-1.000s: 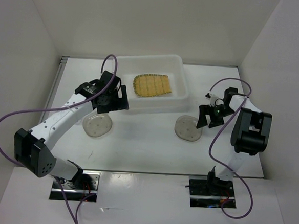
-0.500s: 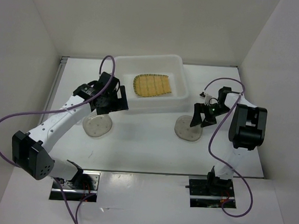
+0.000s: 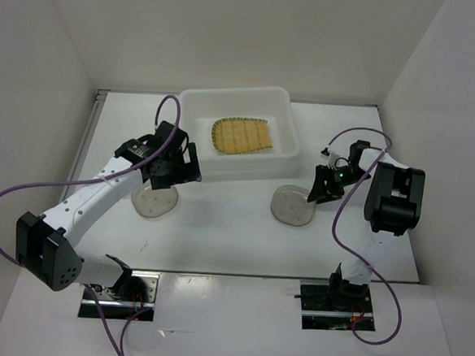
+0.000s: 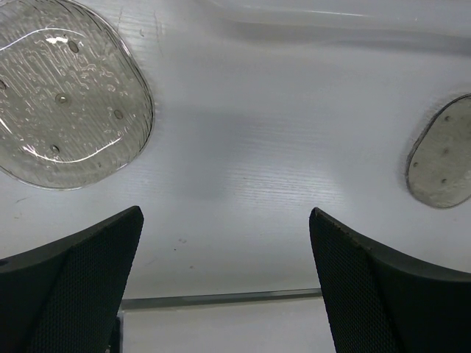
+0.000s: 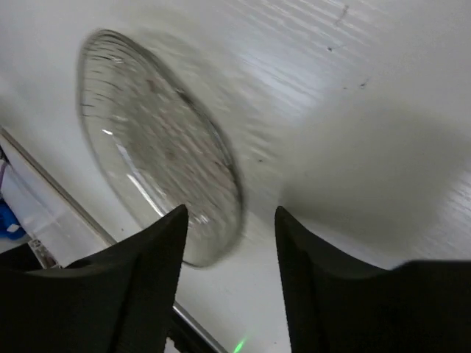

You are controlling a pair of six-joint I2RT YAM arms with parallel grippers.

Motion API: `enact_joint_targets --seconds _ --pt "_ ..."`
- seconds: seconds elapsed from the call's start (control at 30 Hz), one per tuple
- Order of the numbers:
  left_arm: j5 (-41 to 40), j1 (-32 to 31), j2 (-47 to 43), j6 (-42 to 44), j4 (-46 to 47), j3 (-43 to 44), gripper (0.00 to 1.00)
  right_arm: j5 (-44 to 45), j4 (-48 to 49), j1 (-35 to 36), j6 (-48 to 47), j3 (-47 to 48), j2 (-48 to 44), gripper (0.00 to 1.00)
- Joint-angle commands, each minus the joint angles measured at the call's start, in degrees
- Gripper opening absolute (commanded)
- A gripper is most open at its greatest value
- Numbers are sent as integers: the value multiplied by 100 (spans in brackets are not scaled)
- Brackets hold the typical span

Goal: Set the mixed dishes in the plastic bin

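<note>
While the left jaws gape wide, ribbed translucent plates [image 3: 156,198] [image 3: 292,206] lie flat; gridded plate [image 3: 240,136] — in tub [image 3: 235,99].

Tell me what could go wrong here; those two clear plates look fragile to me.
The right hand is open at the rim of the right plate, which lies flat; its fingers may shove it rather than grip it. The left hand hangs open beside the left plate, close to the bin; it could knock the wall. A plate dropped in might hit the tan plate.
</note>
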Motion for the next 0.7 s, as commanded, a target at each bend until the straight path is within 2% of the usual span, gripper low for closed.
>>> enact_joint_targets --seconds 0.0,0.03,0.07,0.13,0.27,0.5,0.6,0.63,0.67 --pt "23 13 -220 -91 -90 -4 100 283 74 -37 150 42 375 56" --pt "23 13 -220 -91 -90 -4 100 406 134 -89 272 42 306 70" --pt "23 13 -272 -91 -90 -4 100 407 135 -90 274 42 235 77" --pt "23 13 -273 -91 -90 -4 100 513 249 -142 379 -19 -45 100" --pt "23 13 -334 -91 -29 -152 100 574 249 -283 458 -81 -521 100" --pt "76 13 -273 -38 24 -154 100 258 118 -108 353 -133 -390 99" --pt "76 66 -273 14 24 -153 100 205 118 383 353 -134 -258 87" --pt "24 66 -273 14 24 -101 100 205 118 498 405 -134 -170 74" --pt "23 66 -273 14 24 -100 100 144 118 655 405 -134 -170 67"
